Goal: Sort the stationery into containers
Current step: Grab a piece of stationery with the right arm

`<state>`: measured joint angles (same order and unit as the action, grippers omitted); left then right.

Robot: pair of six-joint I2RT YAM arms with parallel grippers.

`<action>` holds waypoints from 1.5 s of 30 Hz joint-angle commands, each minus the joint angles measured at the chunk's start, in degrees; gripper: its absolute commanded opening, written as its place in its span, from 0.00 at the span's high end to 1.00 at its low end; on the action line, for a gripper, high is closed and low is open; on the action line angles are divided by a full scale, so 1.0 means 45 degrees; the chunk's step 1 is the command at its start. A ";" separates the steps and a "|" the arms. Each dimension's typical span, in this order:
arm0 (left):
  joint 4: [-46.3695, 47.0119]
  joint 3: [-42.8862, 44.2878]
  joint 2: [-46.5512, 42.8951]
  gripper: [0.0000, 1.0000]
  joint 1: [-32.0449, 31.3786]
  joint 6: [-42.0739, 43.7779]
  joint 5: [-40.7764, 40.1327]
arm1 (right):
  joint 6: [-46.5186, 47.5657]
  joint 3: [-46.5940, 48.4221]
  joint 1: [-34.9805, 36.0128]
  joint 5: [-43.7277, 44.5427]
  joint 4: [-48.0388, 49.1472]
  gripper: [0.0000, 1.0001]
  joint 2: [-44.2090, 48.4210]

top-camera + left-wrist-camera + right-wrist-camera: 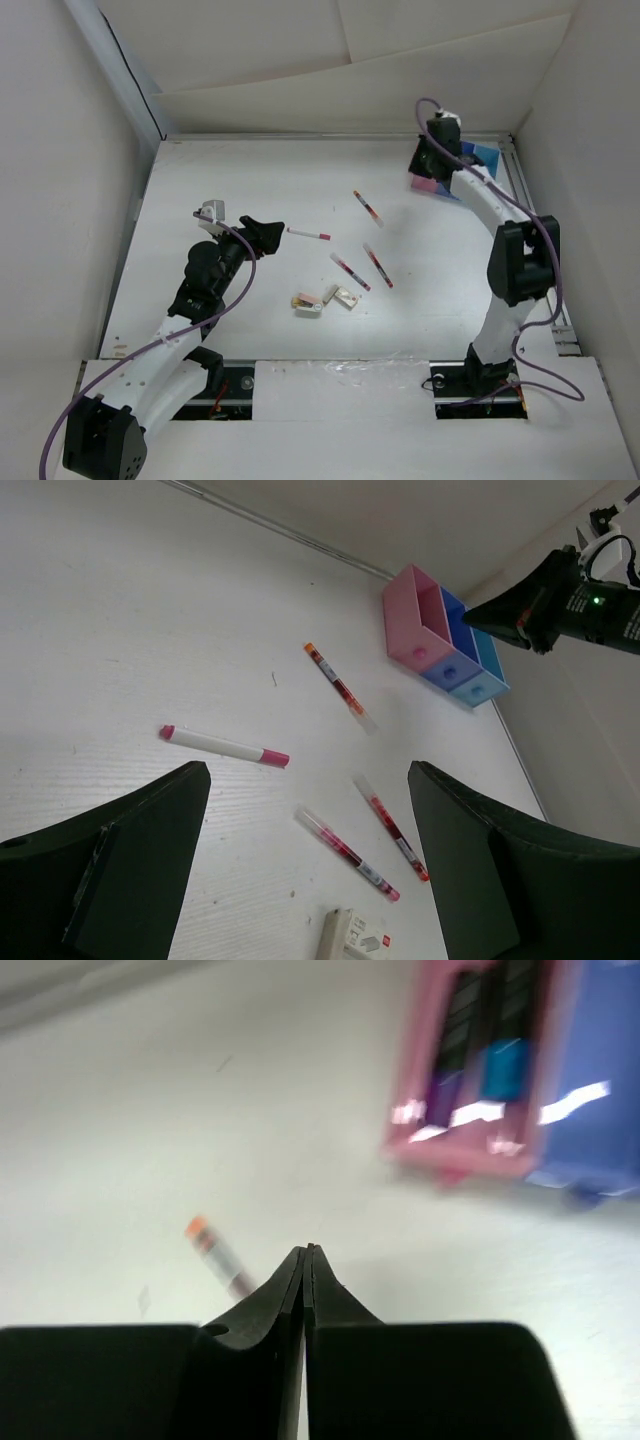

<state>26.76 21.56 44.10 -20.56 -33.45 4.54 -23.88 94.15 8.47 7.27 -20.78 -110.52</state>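
Observation:
Several pens lie mid-table: a white one with pink ends point(308, 233) point(222, 746), an orange-tipped one point(368, 208) point(338, 685) point(215, 1250), and two red ones point(350, 271) point(378, 265). Two beige erasers point(305, 303) point(345, 296) lie nearer the arms. The joined bins stand at the far right: pink point(415, 620) point(470, 1070), blue point(455, 650), light blue point(485, 670). My left gripper point(265, 235) point(308, 772) is open and empty, just left of the white pen. My right gripper point(420, 165) point(307, 1250) is shut and empty, beside the pink bin.
White walls enclose the table point(240, 180) on the left, back and right. Blurred dark items with purple and teal parts show inside the pink bin in the right wrist view. My right arm point(520, 260) runs along the right side and partly hides the bins from above.

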 commanded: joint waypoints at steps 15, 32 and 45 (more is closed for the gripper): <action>0.0615 0.0462 -0.0170 0.22 -0.0022 0.0051 0.0204 | 0.0736 -0.3266 0.3860 0.1255 0.1083 0.41 -0.0126; 0.0615 0.0462 0.0064 0.22 -0.0022 0.0051 0.0203 | 0.0502 -0.2348 0.3606 0.0475 0.0769 0.53 -0.1729; 0.0615 0.0462 -0.0170 0.22 -0.0022 0.0051 0.0203 | 0.0385 -0.3342 0.3606 0.0007 0.1589 1.00 -0.1144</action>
<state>26.76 21.56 44.45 -20.56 -33.45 4.95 -22.04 80.99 24.77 8.54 -14.44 -117.47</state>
